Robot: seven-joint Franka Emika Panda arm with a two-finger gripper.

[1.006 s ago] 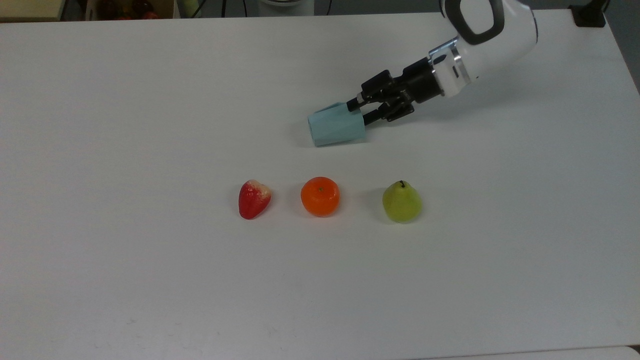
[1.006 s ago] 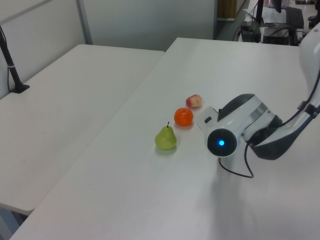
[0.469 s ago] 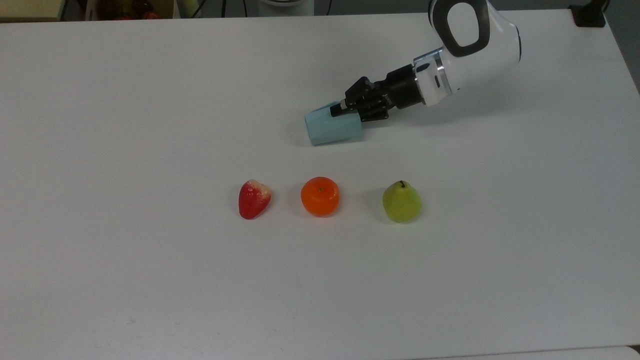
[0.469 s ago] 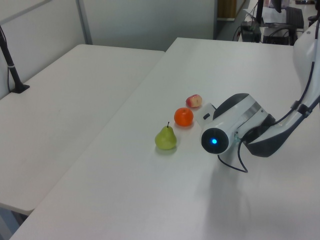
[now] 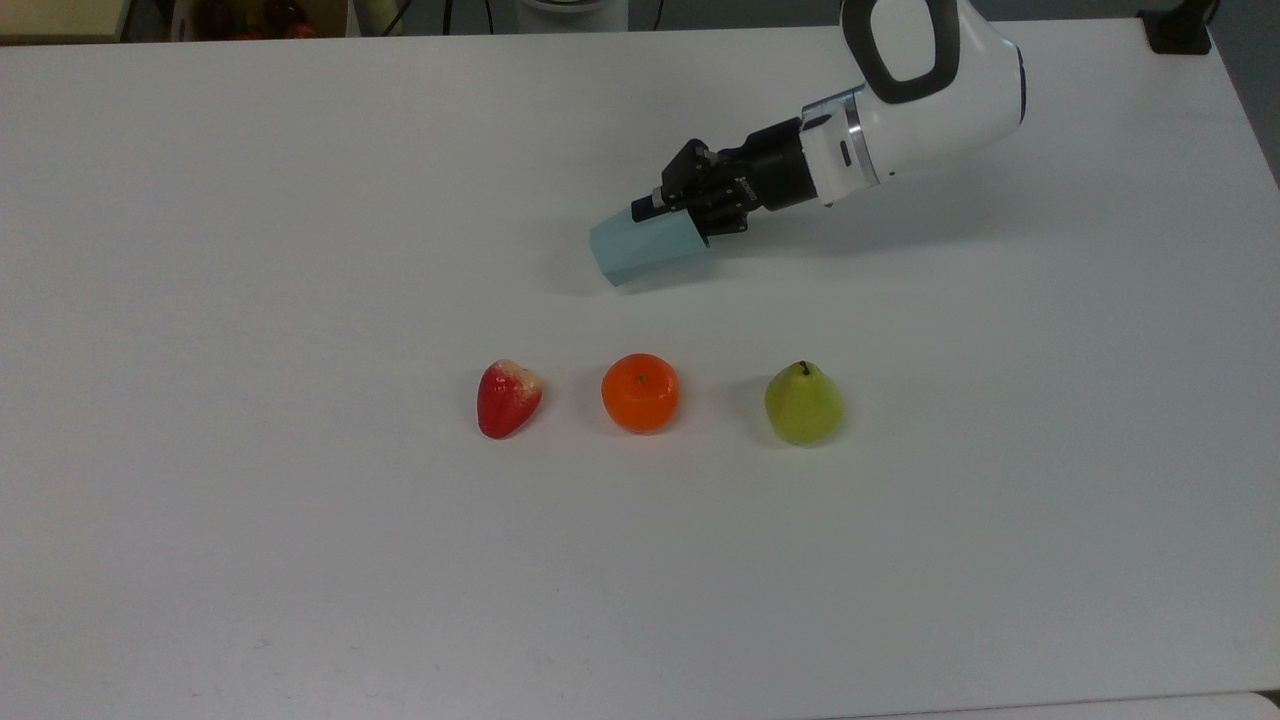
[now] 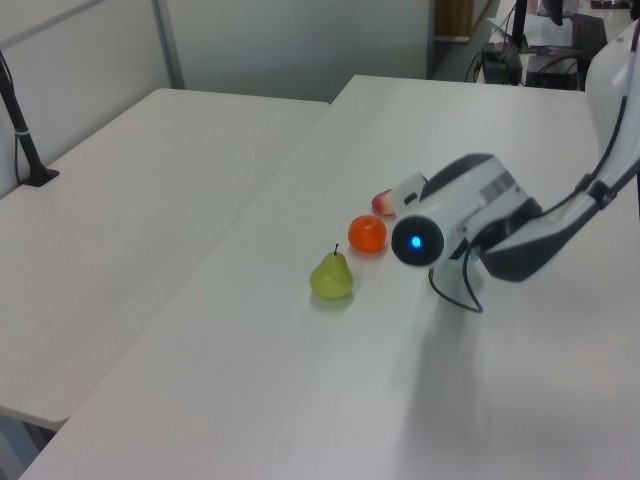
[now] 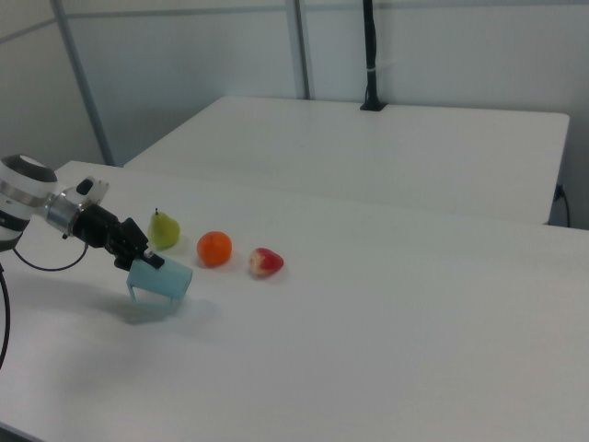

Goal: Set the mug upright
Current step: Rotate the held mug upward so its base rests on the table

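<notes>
The mug (image 5: pixel 645 248) is a pale light-blue faceted cup, lying over on its side with its base toward the top view's left. My gripper (image 5: pixel 682 214) reaches in from the top view's right and is shut on the mug's rim wall. In the right view the mug (image 7: pixel 162 278) hangs tilted just above the white table (image 7: pixel 386 331), with a shadow under it and the gripper (image 7: pixel 147 261) at its upper end. A pale edge of the mug (image 6: pixel 408 187) pokes out past the arm's wrist in the left view.
A strawberry (image 5: pixel 508 398), an orange (image 5: pixel 640 392) and a pear (image 5: pixel 803 404) stand in a row nearer the top view's bottom than the mug. A second table (image 7: pixel 368 147) with a black post (image 7: pixel 370 55) lies beyond.
The fingers closed on the mug's rim. The arm then shifted toward the top view's left and raised the mug, whose base swung that way.
</notes>
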